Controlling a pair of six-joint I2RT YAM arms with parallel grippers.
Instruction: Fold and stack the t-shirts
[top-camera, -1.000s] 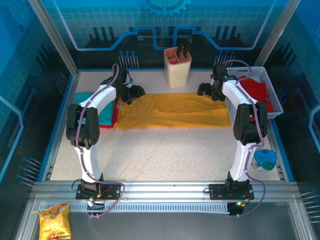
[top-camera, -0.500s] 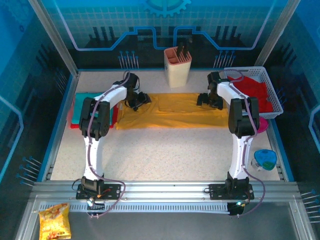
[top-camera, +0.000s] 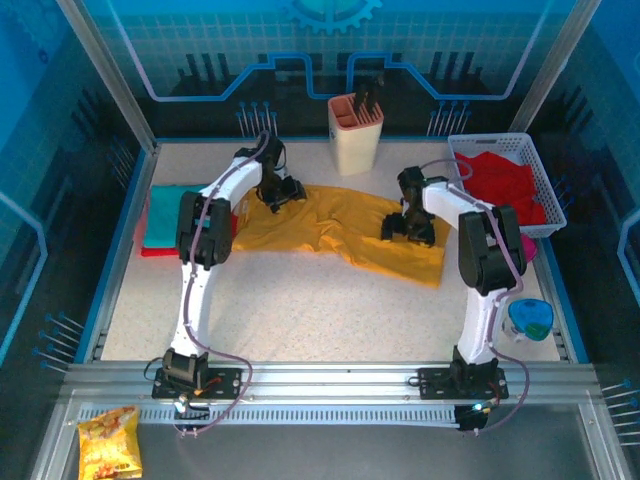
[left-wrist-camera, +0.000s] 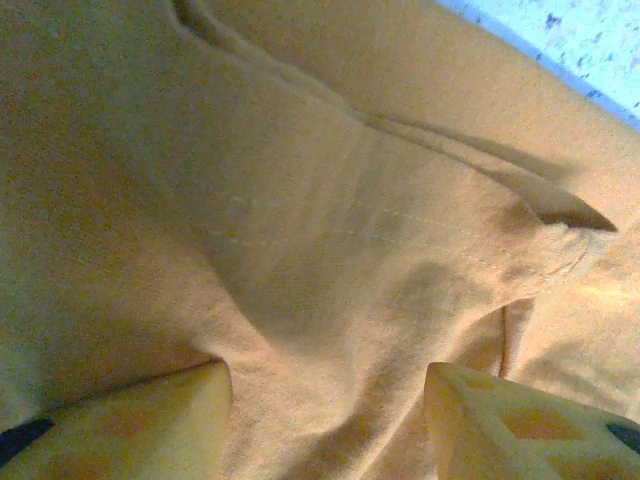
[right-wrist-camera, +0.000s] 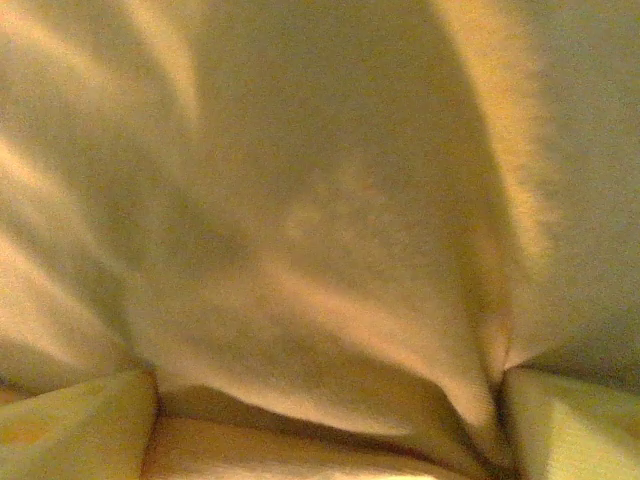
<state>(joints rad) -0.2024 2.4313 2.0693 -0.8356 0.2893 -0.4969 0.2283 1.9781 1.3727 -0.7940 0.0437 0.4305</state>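
Left arm (top-camera: 205, 215) and right arm (top-camera: 482, 240) alike, slim white shells, black joint housings and wrists, thin mauve cable (top-camera: 244, 385) looping from each black base (top-camera: 197, 378) along the links, blocky pale fingers (left-wrist-camera: 130, 420) with cut-out recesses

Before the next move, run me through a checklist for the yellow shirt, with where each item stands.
1. Hold of left gripper on yellow shirt: not ok, its fingers are apart over the cloth.
2. Hold of right gripper on the shirt: not ok, its fingers are wide apart on the cloth.
3. Shirt lying flat: not ok, its right half is skewed and wrinkled.
4. Tidy folded pile at left: ok.
5. Shirt apart from beige holder: ok.
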